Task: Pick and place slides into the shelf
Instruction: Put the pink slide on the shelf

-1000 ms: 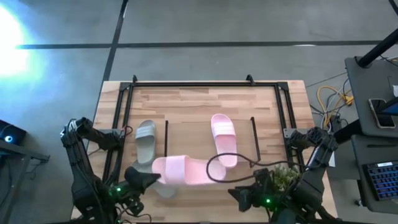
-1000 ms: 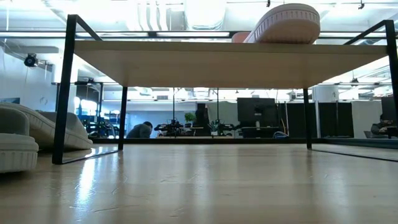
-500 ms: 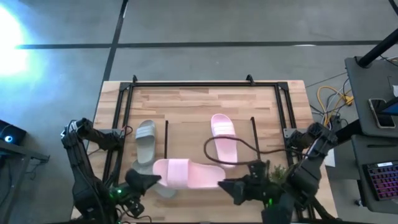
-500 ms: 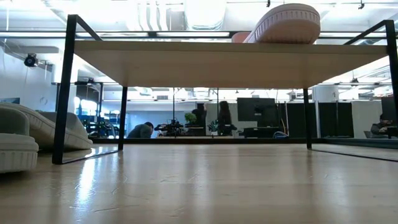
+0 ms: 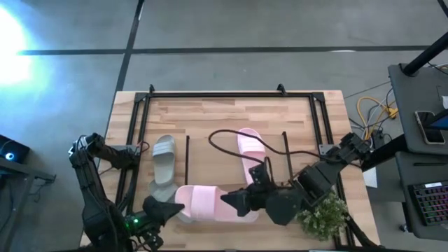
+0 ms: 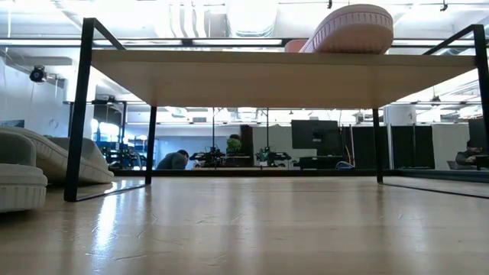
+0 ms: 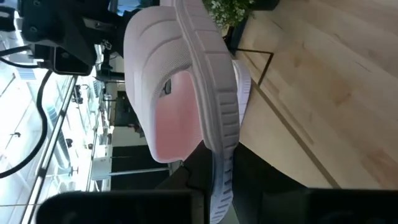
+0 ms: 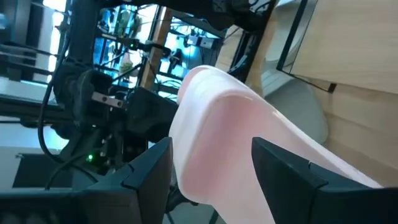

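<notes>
At the near edge of the light wooden table (image 5: 231, 115), we see the left gripper (image 5: 162, 208) clamped on one end of a pale pink foam slide (image 5: 208, 204), its dark fingers pinching the sandal's rim and holding it sole down, as the left wrist view makes plain. From the opposite side, the right gripper (image 5: 235, 202) meets the other end of that same pink slide (image 8: 230, 146); its two dark fingers (image 8: 146, 171) stand spread to either side of the sandal's sole in the right wrist view, and we cannot tell whether they touch it. Partly hidden beneath the held slide at the left gripper lies a grey-green foam slide (image 5: 183, 213), of which only a pale corner shows. Just beside the right arm, at the table's near right corner, sits a small green bushy plant (image 5: 322, 215). Farther in, a second grey-green slide (image 5: 163, 159) rests on the table to the left of the low shelf with its light plank top and thin black metal end frames (image 5: 187, 155), just outside its left end frame. On the shelf's top lies the second pale pink slide (image 5: 252, 148), crossed by a looping black cable (image 5: 222, 145); in the low view its ribbed sole (image 6: 350, 29) juts up above the plank (image 6: 275, 75). A larger black tube frame (image 5: 231, 94) borders the table's far edge. Beyond the table, a person (image 6: 173, 160) bends low in the room.
</notes>
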Action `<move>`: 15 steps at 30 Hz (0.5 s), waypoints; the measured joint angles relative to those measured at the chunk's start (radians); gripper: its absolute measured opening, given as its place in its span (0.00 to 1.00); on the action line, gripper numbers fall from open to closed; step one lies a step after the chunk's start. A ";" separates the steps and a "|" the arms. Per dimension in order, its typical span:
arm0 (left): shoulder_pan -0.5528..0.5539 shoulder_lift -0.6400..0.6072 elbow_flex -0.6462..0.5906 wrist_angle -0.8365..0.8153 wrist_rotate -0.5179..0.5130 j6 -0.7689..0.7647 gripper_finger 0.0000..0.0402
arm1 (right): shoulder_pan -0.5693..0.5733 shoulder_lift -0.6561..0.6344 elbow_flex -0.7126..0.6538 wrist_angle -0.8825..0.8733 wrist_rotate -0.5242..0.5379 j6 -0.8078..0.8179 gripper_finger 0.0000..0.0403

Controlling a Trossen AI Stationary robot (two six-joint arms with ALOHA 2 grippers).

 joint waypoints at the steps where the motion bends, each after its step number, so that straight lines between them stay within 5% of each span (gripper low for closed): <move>1: 0.000 0.000 0.000 0.001 0.000 0.000 0.05 | -0.003 0.000 0.000 0.003 -0.002 -0.005 0.52; 15: 0.054 0.001 -0.004 0.081 0.012 0.105 0.05 | -0.049 0.002 -0.037 0.109 -0.078 -0.045 0.52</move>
